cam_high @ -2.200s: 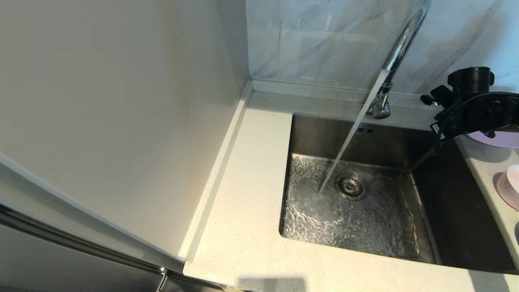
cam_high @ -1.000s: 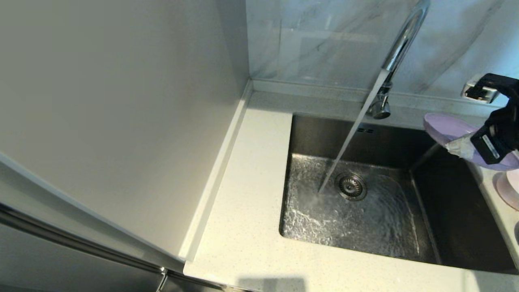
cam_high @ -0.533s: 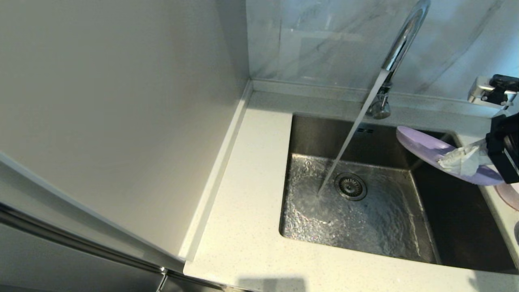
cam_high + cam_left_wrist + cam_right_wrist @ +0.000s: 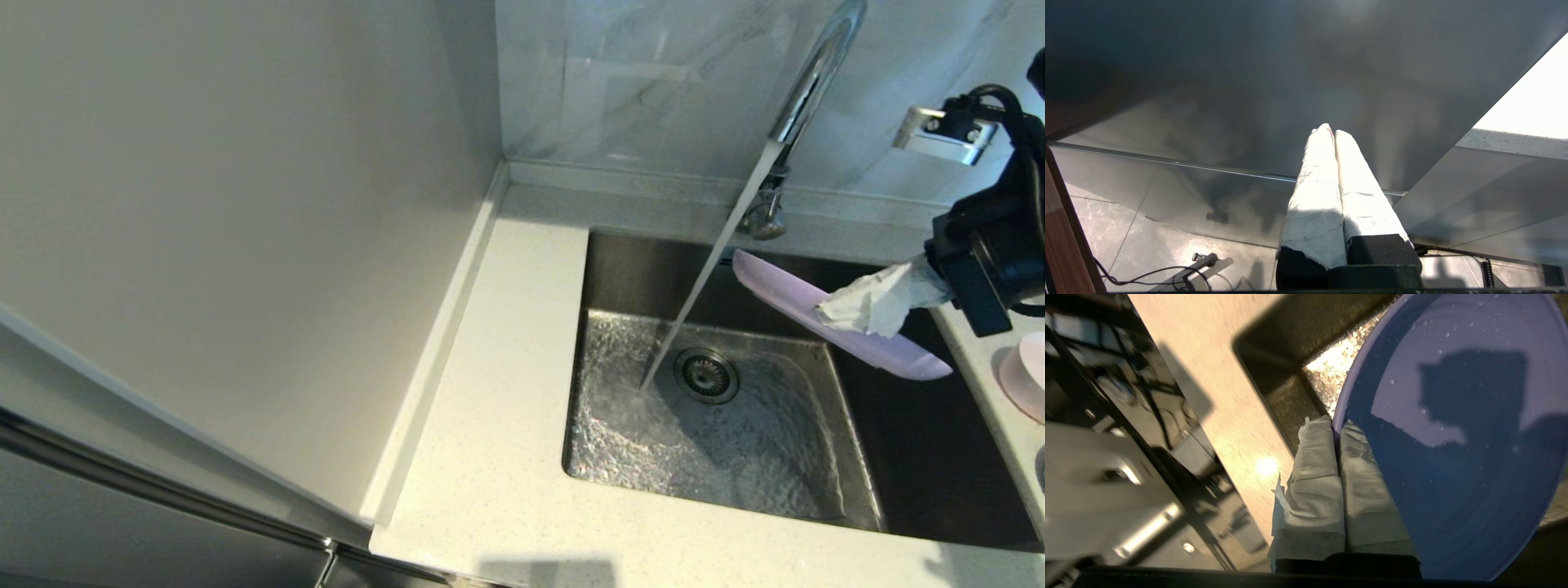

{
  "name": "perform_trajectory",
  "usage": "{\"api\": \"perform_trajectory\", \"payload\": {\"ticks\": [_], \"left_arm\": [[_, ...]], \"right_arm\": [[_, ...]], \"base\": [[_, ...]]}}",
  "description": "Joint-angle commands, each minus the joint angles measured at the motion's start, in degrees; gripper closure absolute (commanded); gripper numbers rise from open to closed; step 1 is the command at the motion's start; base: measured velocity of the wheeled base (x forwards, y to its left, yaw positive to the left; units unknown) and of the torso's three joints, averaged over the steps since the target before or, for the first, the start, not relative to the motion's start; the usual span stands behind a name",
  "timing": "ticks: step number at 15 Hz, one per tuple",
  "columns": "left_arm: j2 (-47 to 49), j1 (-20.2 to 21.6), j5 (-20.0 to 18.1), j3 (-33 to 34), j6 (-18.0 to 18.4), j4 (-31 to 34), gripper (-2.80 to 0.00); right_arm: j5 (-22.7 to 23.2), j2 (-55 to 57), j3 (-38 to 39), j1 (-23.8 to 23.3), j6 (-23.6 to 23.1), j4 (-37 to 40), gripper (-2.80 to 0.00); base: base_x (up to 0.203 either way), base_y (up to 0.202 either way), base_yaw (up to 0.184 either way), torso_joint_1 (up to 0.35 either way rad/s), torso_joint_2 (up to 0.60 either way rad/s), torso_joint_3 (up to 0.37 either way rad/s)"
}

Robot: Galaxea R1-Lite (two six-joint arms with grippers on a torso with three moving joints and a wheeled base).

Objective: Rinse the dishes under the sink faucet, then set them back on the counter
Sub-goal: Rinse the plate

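Observation:
The lavender plate (image 4: 775,294) hangs tilted over the right part of the steel sink (image 4: 849,490). My right gripper (image 4: 829,314), its fingers wrapped in white, is shut on the plate's rim (image 4: 1336,424). Drops of water sit on the plate (image 4: 1453,457). The chrome faucet (image 4: 804,90) is running, and its slanted stream (image 4: 694,306) passes just left of the plate's upper edge. The pale bowl (image 4: 1035,355) sits on the pink saucer (image 4: 1012,384) on the counter at the right edge. My left gripper (image 4: 1331,130) is shut on nothing, parked below the counter.
The cream counter (image 4: 498,408) runs along the left and front of the sink, bounded by a wall on the left and a tiled backsplash behind. Water ripples across the basin floor around the drain (image 4: 706,376).
My right gripper lifted the plate off the right counter and carried it left over the basin, tipping it. Its upper edge now lies next to the stream.

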Motion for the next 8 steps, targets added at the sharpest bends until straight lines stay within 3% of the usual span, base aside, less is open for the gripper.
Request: {"api": "perform_trajectory", "payload": {"ticks": [1, 4, 6, 8], "left_arm": [[0.0, 0.0, 0.0, 0.0, 0.0, 0.0, 0.00], [0.0, 0.0, 0.0, 0.0, 0.0, 0.0, 0.00], [0.0, 0.0, 0.0, 0.0, 0.0, 0.0, 0.00], [0.0, 0.0, 0.0, 0.0, 0.0, 0.0, 0.00]], "right_arm": [[0.2, 4.2, -5.2, 3.1, 9.7, 0.2, 0.00], [0.1, 7.7, -10.1, 5.1, 16.5, -1.0, 0.00], [-0.2, 8.6, -10.1, 5.6, 19.8, -6.5, 0.00], [-1.7, 9.3, -10.1, 6.0, 20.6, -8.4, 0.00]], "base": [[0.000, 0.000, 0.000, 0.000, 0.00, 0.000], [0.000, 0.000, 0.000, 0.000, 0.00, 0.000], [0.000, 0.000, 0.000, 0.000, 0.00, 0.000], [0.000, 0.000, 0.000, 0.000, 0.00, 0.000]]}}
